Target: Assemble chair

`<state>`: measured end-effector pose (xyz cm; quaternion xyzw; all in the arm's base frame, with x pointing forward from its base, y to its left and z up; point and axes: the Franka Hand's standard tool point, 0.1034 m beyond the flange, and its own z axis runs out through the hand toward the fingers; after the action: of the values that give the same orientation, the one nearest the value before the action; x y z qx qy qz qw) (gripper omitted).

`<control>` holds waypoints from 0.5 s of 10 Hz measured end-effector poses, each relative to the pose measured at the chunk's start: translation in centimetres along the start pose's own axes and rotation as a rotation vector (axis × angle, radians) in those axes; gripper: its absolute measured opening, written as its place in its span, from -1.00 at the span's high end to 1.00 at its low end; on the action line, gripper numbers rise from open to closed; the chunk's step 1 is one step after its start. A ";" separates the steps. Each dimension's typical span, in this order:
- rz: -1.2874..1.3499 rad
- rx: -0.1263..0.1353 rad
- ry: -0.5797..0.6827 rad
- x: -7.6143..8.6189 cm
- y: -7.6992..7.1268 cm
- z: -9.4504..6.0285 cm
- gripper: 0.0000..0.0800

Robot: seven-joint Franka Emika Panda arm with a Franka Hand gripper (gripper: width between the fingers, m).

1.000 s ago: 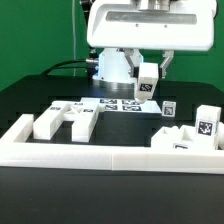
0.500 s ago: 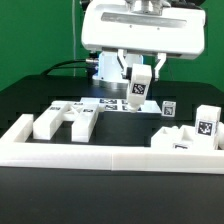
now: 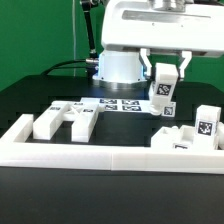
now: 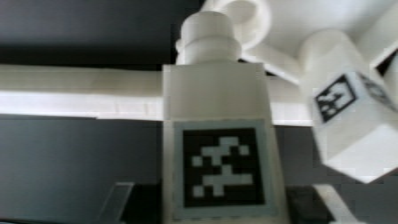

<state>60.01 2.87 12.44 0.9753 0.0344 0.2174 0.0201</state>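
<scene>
Pincer of mine is clamped on a white chair leg, which hangs slightly tilted, tag facing out, clear above the worktop. Other chair parts lie on the worktop below me, apart from the leg.

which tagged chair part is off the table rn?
The square leg clamped in the gripper, hanging tilted in the air. Every other chair part rests on the table.

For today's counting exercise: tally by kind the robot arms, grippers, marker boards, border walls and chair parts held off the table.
robot arm: 1
gripper: 1
marker board: 1
border wall: 1
chair part, held off the table: 1
Total: 5
</scene>
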 end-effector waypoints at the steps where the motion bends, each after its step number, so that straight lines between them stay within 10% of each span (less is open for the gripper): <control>1: 0.002 -0.003 0.005 0.0 0.2 0.0 0.27; 5: -0.029 -0.019 0.129 1.3 0.3 0.2 0.27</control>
<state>61.29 2.65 12.87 0.9583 0.0478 0.2800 0.0305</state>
